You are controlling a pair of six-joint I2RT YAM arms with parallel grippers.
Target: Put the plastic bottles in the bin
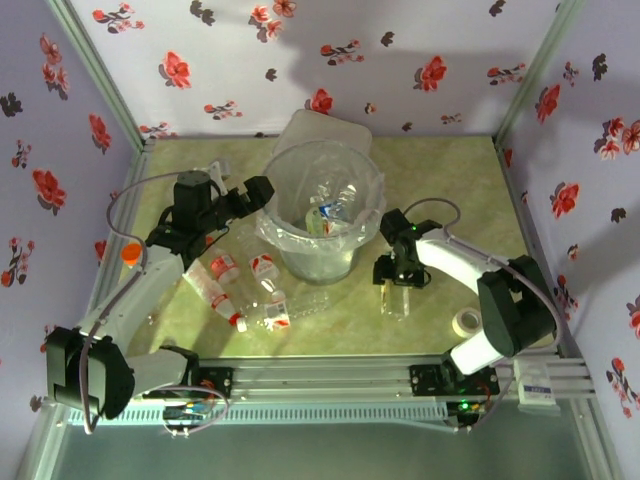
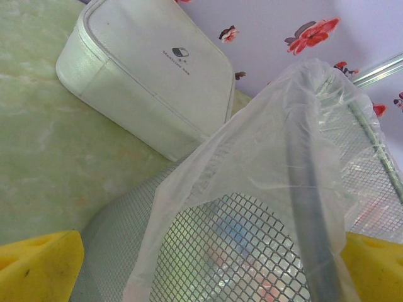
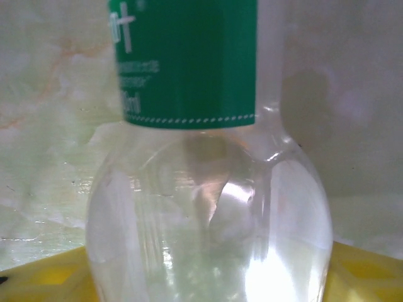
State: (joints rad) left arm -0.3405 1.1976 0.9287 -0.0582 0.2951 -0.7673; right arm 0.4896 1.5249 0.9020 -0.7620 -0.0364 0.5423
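Right pincer [image 1: 400, 272]: low over the table [image 1: 460, 190], just right of the bin [image 1: 320, 265], with a clear bottle with a green label [image 3: 208, 207] between its yellow fingers [image 3: 44, 277]. I cannot tell whether they are pressing on it or only sitting beside it.
Green-label bottle: seen from above, it looks to be on the table under that pincer, near the bin's right side and apart from the tape roll [image 1: 466, 322].
Step in hand: I'd say gripping this bottle, ready to carry it over.
Doing it well: grip the round body squarely. Thin plastic dents and can slip out, so a steady squeeze is best. Lift it above the rim before swinging across, because the bag folded over the edge could catch it.
Left pincer [image 1: 258, 192]: released, fingers wide apart, nothing in it, hanging at the bin's left rim with the bag right in front.
Watch for: the two arms crowding each other at the bin. The right one would do best to drop from its own side.
Bin: at least one bottle seems to lie at the bottom.
Other bottles [image 1: 268, 318]: a cluster on the table to the front-left of the bin, not yet picked up.
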